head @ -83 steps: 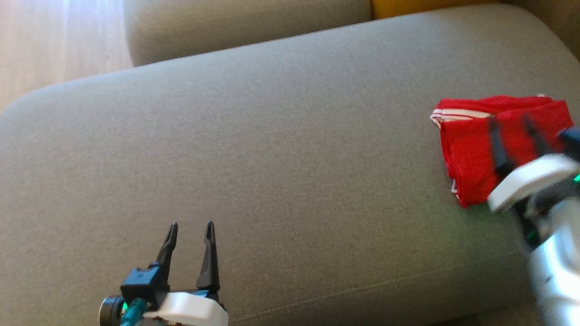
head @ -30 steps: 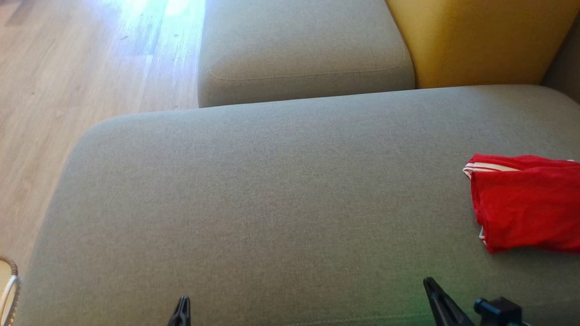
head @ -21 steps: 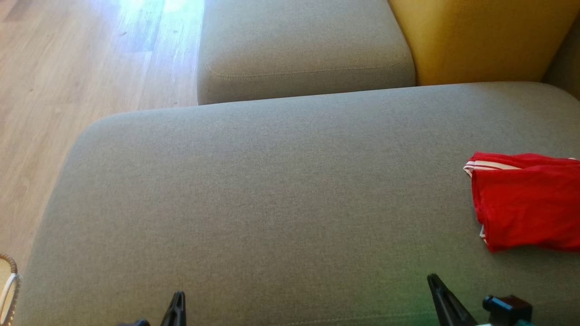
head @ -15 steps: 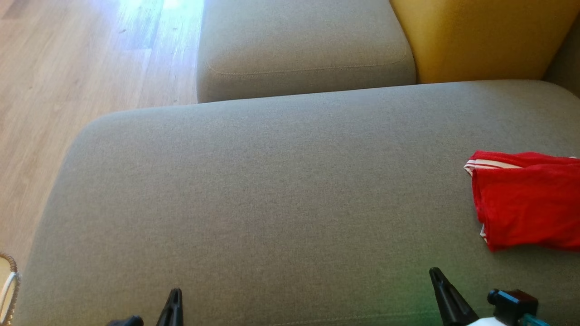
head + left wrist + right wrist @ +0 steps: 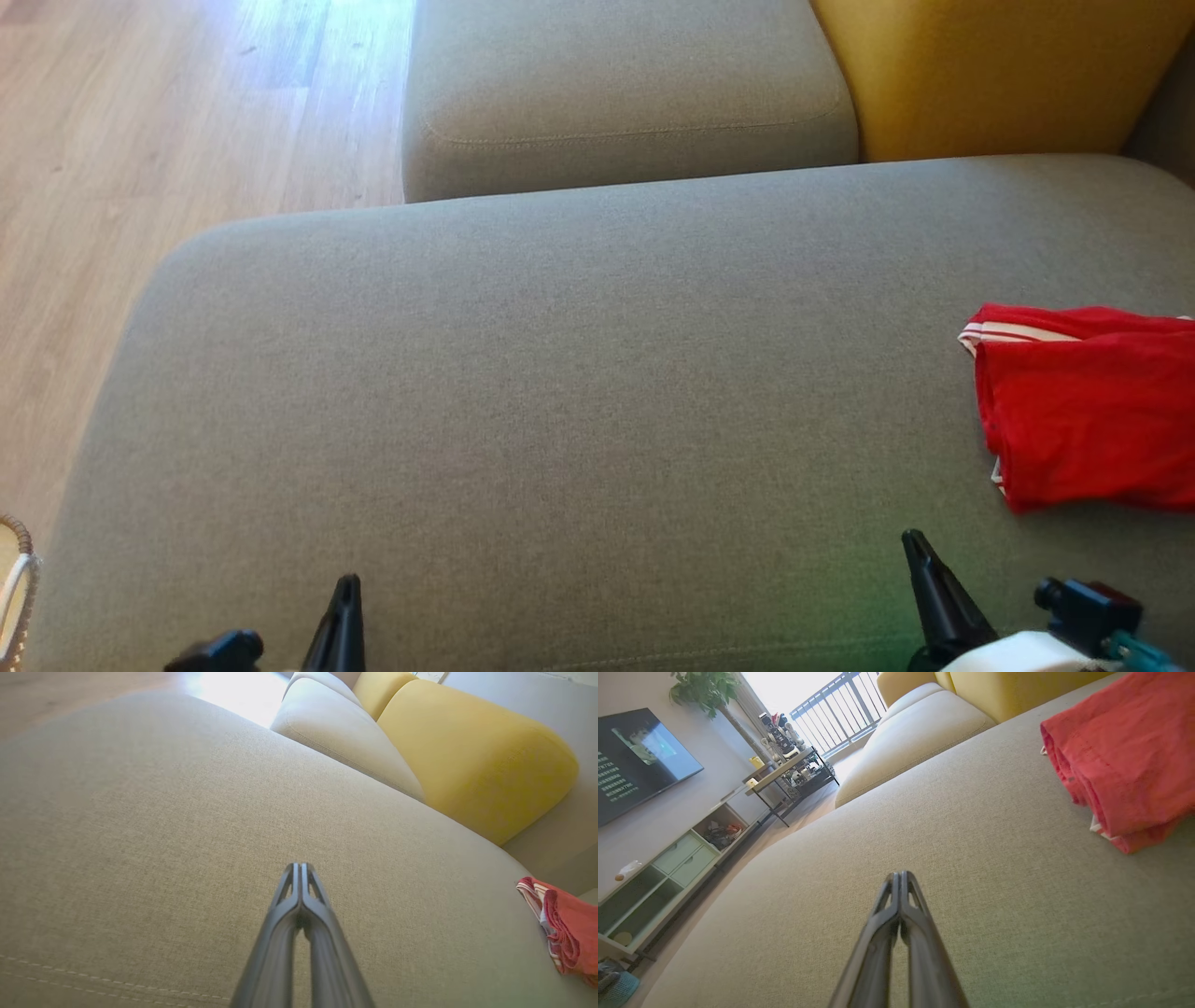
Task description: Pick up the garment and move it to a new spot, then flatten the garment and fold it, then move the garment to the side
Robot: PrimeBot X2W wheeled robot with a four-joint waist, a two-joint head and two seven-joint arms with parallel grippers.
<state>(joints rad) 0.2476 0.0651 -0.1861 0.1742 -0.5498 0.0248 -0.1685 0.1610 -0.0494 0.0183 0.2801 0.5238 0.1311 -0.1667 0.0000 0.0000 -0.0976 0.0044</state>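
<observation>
Head view. Item: red garment [image 5: 1088, 411] with a white-striped edge, folded, lying at the right side of the grey sofa seat [image 5: 560, 373] and cut off by the frame edge.
Left hand [image 5: 344, 597]: lower left, fingers pressed together, holding nothing, over the seat's front.
Right hand [image 5: 920, 560]: lower right, fingers likewise together, empty, near the red garment's front corner but apart from it.
Behind: second grey cushion [image 5: 616, 84], yellow cushion [image 5: 990, 75].
Left: wooden floor [image 5: 140, 140].
</observation>
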